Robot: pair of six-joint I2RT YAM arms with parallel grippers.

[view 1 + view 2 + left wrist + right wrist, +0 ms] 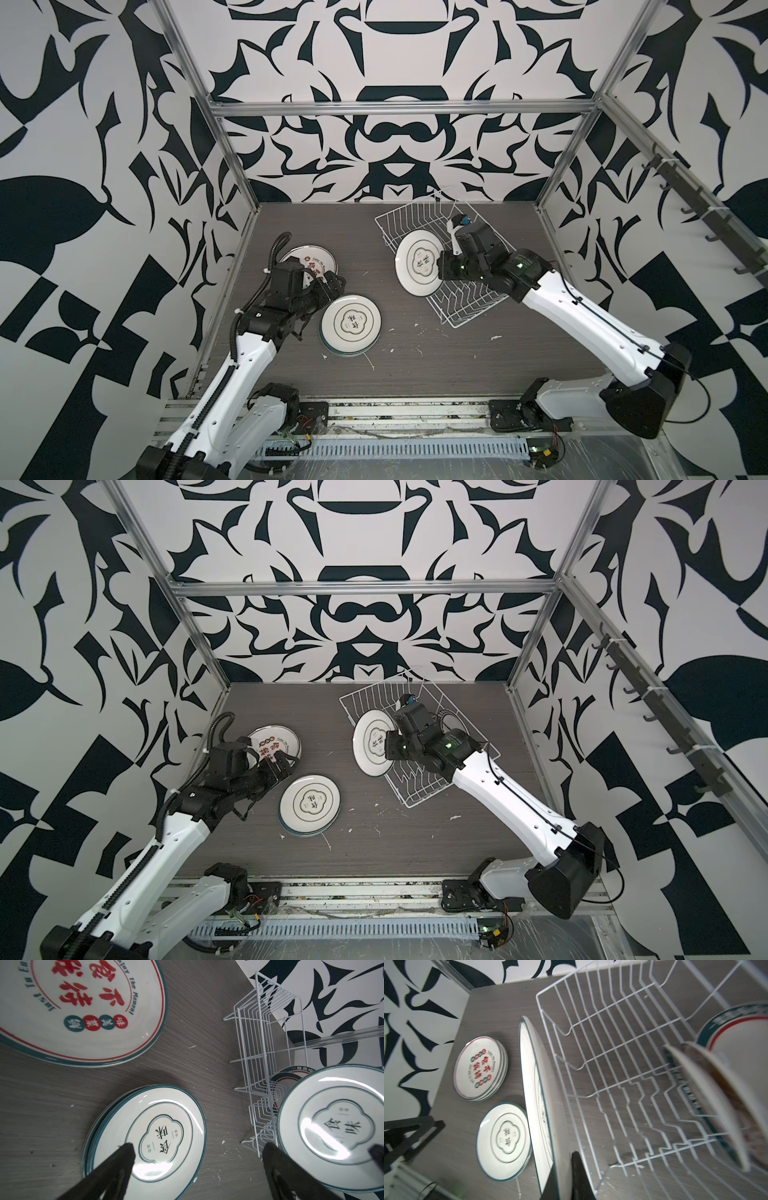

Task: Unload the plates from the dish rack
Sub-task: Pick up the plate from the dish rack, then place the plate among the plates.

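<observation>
I'm seeing a red-lettered stack (309,257) and a green-rimmed stack (350,325) already lying left on the table (457,365). My right jaws are clamping another plate (419,264), tilted at the dish rack's (465,307) left edge, and the left jaws are hanging wide apart by the stacks. More plates (716,1095) are waiting in the rack's right end, mostly hiding behind the arm and too blurred to count.
</observation>
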